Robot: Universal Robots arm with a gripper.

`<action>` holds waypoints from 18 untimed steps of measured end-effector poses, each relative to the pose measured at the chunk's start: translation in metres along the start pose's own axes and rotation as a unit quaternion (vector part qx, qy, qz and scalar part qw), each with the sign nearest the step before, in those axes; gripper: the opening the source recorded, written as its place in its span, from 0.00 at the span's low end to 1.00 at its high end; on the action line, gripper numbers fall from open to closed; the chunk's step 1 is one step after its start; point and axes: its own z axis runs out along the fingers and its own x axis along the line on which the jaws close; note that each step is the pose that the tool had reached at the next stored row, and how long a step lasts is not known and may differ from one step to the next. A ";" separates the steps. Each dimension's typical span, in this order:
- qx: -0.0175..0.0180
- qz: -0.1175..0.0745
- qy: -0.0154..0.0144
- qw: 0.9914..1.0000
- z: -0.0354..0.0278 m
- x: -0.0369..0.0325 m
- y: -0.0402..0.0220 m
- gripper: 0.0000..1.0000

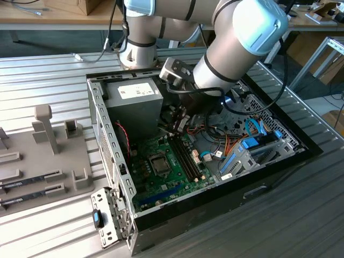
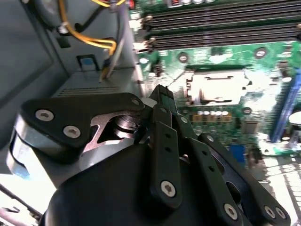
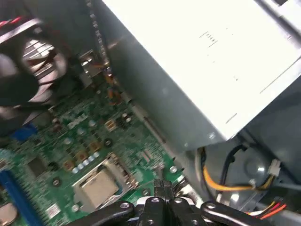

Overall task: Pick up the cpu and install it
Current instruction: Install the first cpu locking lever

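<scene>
The cpu [image 1: 159, 164] lies flat in the metal-framed socket on the green motherboard [image 1: 166, 188] inside the open computer case. Its silver top shows in both wrist views [image 2: 220, 87] [image 3: 98, 186]. My gripper [image 1: 180, 124] hangs above the board between the grey power supply [image 1: 134, 102] and the socket, a short way off the cpu and not touching it. The black fingers are pressed together in both wrist views [image 2: 163, 96] [image 3: 163, 184], and I see nothing between them.
Dark memory slots [image 1: 185, 156] run beside the socket. Yellow cables [image 2: 89, 40] hang by the power supply, close to the fingers. A fan [image 3: 28, 66] and the case wall [image 1: 107, 156] border the board. A grey fixture plate [image 1: 43, 156] with memory sticks [image 1: 32, 180] lies at the exterior view's left.
</scene>
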 end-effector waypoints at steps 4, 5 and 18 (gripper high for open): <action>0.000 0.000 0.000 1.000 0.0023 -0.0063 0.0050 0.11; 0.000 -0.001 0.000 1.000 0.0031 -0.0065 0.0054 0.11; -0.003 -0.014 0.001 1.000 0.0172 -0.0036 0.0095 0.11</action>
